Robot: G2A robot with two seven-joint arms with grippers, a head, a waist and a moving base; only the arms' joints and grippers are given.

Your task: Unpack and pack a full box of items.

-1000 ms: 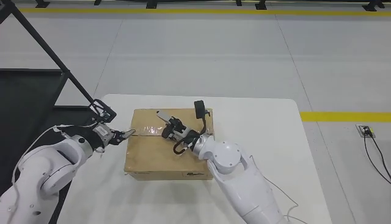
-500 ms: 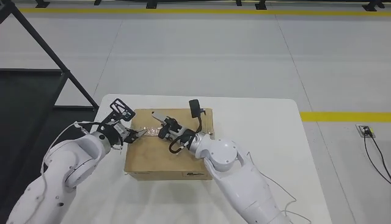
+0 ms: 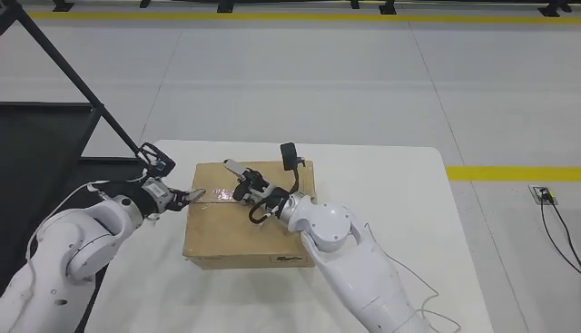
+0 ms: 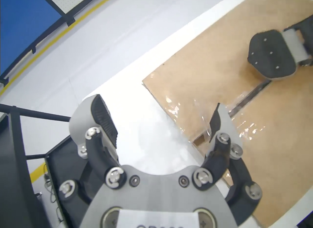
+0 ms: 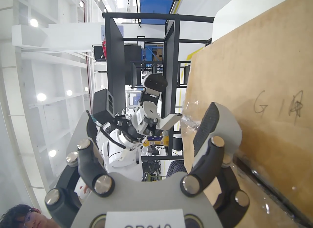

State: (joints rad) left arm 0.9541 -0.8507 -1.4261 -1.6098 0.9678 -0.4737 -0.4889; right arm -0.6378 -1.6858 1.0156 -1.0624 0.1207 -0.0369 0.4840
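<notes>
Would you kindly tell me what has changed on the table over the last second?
The left end effector pushed in over the box, then drew back to its taped edge, open. The right end effector edged slightly toward it, also open. The box stayed shut; nothing was grasped.

surface: white table (image 3: 390, 206), rounded corners | load: one cardboard box (image 3: 227, 233) lying flat, flaps shut | place: just off the table's middle toward 10 o'clock, inside all edges | detail: clear tape (image 4: 244, 125) over the top seam's 9 o'clock end
</notes>
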